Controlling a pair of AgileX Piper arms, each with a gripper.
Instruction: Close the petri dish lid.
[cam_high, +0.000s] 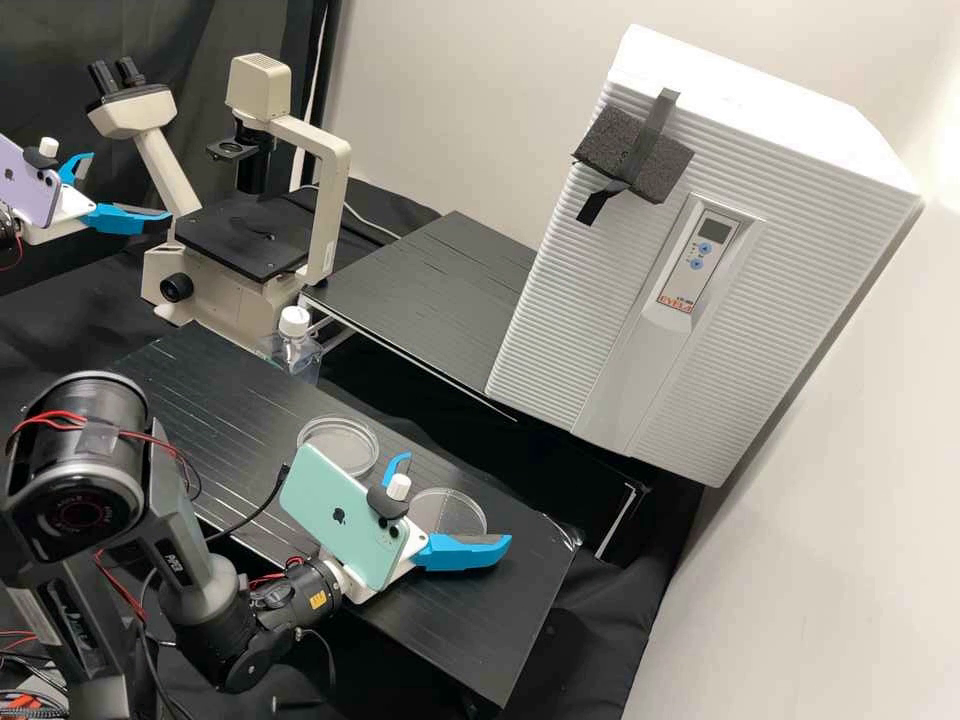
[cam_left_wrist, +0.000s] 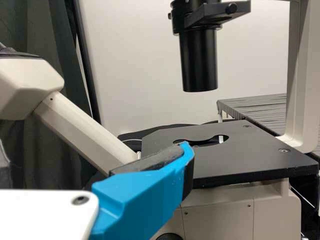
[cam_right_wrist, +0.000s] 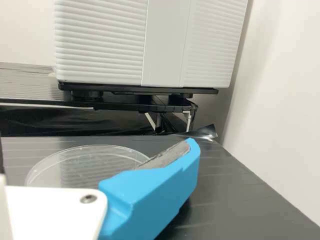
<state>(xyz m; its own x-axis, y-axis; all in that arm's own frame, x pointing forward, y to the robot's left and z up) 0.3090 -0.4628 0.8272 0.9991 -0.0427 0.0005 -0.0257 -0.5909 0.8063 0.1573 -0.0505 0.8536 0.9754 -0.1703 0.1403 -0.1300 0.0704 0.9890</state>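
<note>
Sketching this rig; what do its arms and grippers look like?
The right arm is dark grey, with rounded joints and red and black cables. The left gripper and right gripper are white, with bright blue, grey-padded fingers; a lavender phone on the left, a mint one on the right.

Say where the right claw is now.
The right claw is at the lower middle of the high view, above the black bench, at the nearer clear dish; in the right wrist view, one blue finger overlaps that dish's edge.
</note>
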